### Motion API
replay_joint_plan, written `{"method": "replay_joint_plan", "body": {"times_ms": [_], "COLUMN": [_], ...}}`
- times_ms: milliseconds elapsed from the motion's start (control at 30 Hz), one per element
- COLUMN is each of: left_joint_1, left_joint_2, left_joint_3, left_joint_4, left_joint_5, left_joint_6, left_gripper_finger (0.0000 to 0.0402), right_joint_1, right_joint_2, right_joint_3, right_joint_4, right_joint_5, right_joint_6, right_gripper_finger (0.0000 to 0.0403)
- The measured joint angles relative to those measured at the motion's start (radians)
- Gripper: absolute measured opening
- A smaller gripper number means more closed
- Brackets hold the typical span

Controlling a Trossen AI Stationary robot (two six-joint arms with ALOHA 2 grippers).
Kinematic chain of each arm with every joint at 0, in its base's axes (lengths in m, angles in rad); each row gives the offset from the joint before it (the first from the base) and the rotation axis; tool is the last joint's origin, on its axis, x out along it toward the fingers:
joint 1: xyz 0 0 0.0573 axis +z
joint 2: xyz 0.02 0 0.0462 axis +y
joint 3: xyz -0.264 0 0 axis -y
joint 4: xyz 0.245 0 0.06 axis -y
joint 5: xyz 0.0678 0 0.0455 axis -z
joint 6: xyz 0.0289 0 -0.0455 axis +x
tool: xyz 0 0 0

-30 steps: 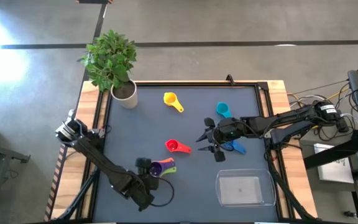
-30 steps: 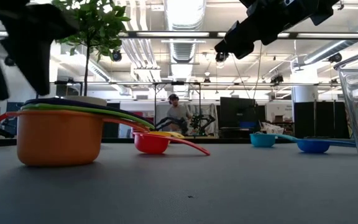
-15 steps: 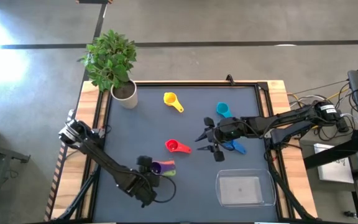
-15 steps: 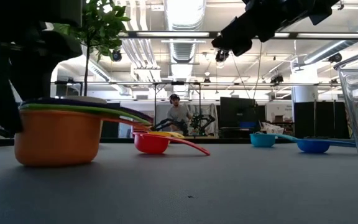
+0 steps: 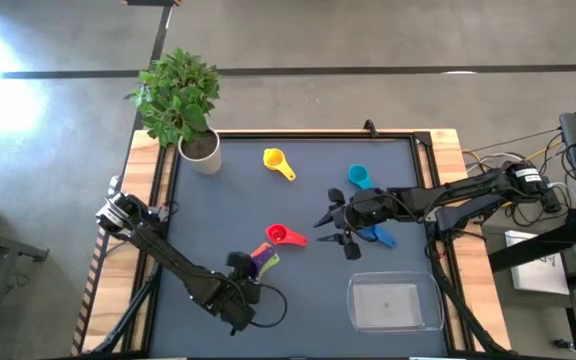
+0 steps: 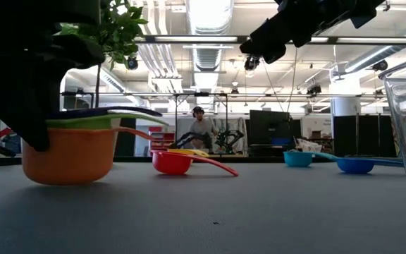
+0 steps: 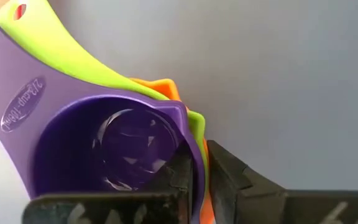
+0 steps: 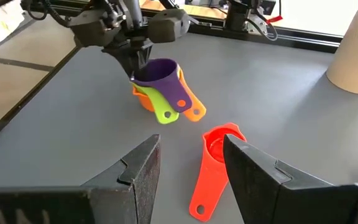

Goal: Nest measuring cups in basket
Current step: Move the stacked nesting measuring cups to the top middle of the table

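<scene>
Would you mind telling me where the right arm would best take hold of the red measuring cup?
Probably by its handle. The red measuring cup lies flat and apart from the others, its long handle pointing toward the open right gripper. Coming from above with a finger on each side of the thin handle looks easier than spanning the round bowl.

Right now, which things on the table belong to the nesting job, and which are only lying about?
Belong to the job:
- purple, green and orange stack, gripped by left tool
- red cup
- yellow cup
- teal cup
- blue cup
- basket

Lying about:
- potted plant
</scene>
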Motion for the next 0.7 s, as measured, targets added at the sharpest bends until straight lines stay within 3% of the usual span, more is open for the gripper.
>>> {"method": "replay_joint_plan", "body": {"times_ms": [300, 700], "left_joint_1": [0.053, 0.098], "left_joint_2": [-0.006, -0.048], "left_joint_3": [0.001, 0.000], "left_joint_4": [0.078, 0.202], "left_joint_5": [0.107, 0.136], "left_joint_6": [0.075, 0.171], "left_gripper_finger": [0.0008, 0.0008], "right_joint_1": [0.015, 0.070], "right_joint_2": [0.075, 0.299], "right_joint_3": [0.014, 0.251], "right_joint_4": [0.040, -0.147], "right_joint_5": [-0.106, -0.108], "right_joint_6": [0.004, -0.098], "right_gripper_finger": [0.0164, 0.0164]}}
